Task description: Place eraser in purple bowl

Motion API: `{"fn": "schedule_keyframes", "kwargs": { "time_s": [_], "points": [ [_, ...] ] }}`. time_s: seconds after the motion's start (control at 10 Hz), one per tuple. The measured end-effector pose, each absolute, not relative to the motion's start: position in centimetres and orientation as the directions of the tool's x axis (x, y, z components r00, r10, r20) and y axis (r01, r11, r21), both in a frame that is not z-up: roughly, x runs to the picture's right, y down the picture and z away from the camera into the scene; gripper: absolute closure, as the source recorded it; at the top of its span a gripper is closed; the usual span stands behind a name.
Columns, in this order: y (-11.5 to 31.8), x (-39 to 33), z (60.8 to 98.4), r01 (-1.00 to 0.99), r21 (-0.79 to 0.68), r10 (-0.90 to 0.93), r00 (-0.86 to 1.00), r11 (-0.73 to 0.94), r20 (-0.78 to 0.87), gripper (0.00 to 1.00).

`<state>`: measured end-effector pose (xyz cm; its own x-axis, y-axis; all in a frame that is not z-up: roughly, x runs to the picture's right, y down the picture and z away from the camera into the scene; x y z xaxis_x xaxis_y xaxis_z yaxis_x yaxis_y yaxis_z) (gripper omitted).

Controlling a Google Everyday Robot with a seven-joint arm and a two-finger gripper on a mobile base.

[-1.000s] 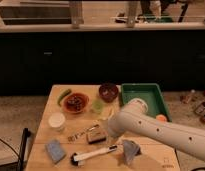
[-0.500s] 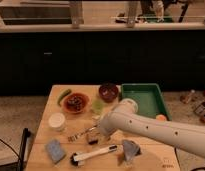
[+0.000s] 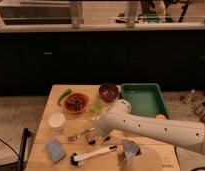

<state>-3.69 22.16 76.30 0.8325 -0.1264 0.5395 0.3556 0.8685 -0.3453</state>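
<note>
The purple bowl (image 3: pixel 108 91) stands at the back of the wooden table (image 3: pixel 46 135), left of the green tray. My white arm reaches in from the right, and my gripper (image 3: pixel 98 136) is low over the table's middle, in front of the bowl. The eraser (image 3: pixel 91 139) shows only as a small dark-and-tan bit right at the gripper, mostly hidden by it. I cannot tell whether it is held.
An orange bowl (image 3: pixel 76 102) with dark contents, a pale-green cup (image 3: pixel 98 106) and a green vegetable (image 3: pixel 64 95) sit at the back left. A white cup (image 3: pixel 57 121), fork (image 3: pixel 76 135), blue-grey sponge (image 3: pixel 55 150), brush (image 3: pixel 93 155), crumpled grey thing (image 3: pixel 130 150) and green tray (image 3: pixel 142 98) surround the gripper.
My arm has swung left and lowered, so the gripper now covers the spot where the eraser lay. Nothing else has moved.
</note>
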Motion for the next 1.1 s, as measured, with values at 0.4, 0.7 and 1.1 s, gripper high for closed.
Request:
{"fn": "schedule_keyframes", "kwargs": {
  "time_s": [0.4,0.7,1.1],
  "points": [
    [23.3,-2.3,78.5,0.345,-0.367,-0.118,0.847,0.864,0.518,0.2],
    [23.5,-1.5,79.5,0.331,-0.38,-0.106,0.857,0.864,0.504,0.2],
    [24.4,-1.0,81.3,0.331,-0.415,-0.092,0.861,0.848,0.5,0.2]
  ]
}}
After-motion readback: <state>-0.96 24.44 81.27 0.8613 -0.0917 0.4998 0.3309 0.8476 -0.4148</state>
